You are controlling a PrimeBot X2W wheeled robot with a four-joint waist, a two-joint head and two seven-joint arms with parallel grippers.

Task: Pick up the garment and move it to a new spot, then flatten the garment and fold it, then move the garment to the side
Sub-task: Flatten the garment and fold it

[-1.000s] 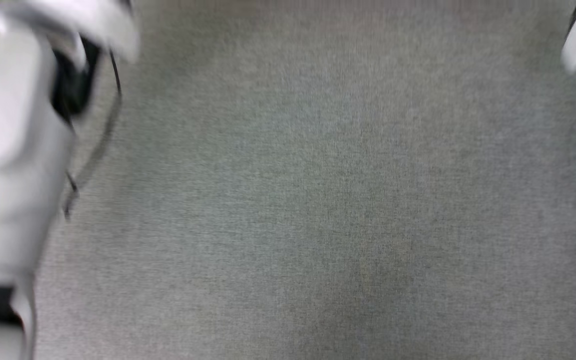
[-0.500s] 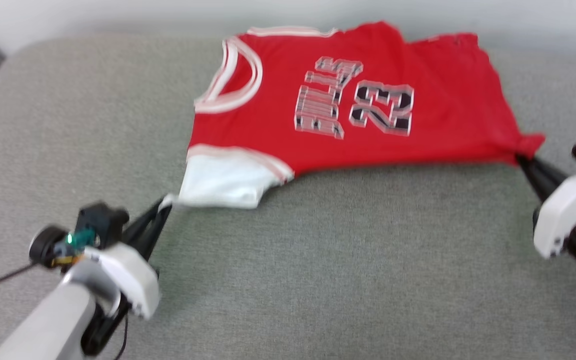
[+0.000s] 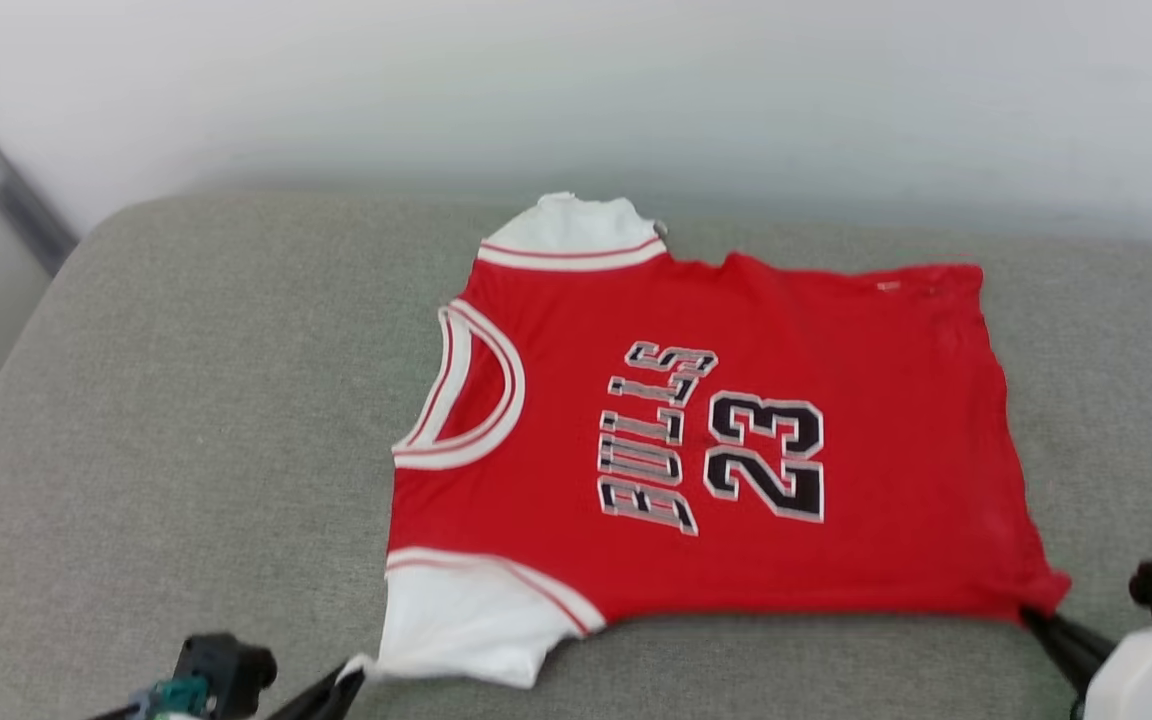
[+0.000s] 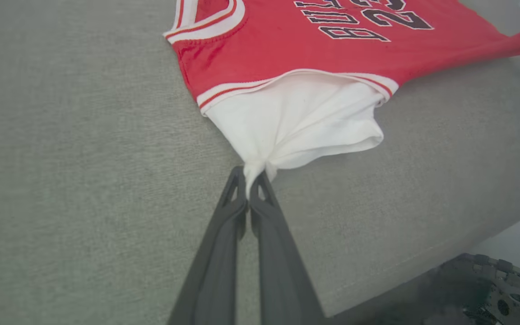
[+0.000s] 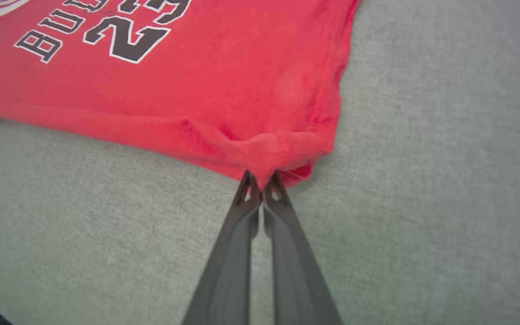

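**Grey cushion, one red jersey, two grips**

A grey fabric cushion (image 3: 186,420) below a pale wall (image 3: 636,90) carries a single garment (image 3: 896,400): a red jersey lying spread out face up, its black "BULLS" lettering and number 23 sideways in the head view. Its two white sleeves, the far sleeve (image 3: 568,225) and the near sleeve (image 3: 466,625), flank one striped neckline. Two grippers hold it. The left gripper (image 4: 248,174) is clamped tight on the bunched tip of the near sleeve. The right gripper (image 5: 262,178) is closed on the nearest red hem corner, which puckers at its fingertips.
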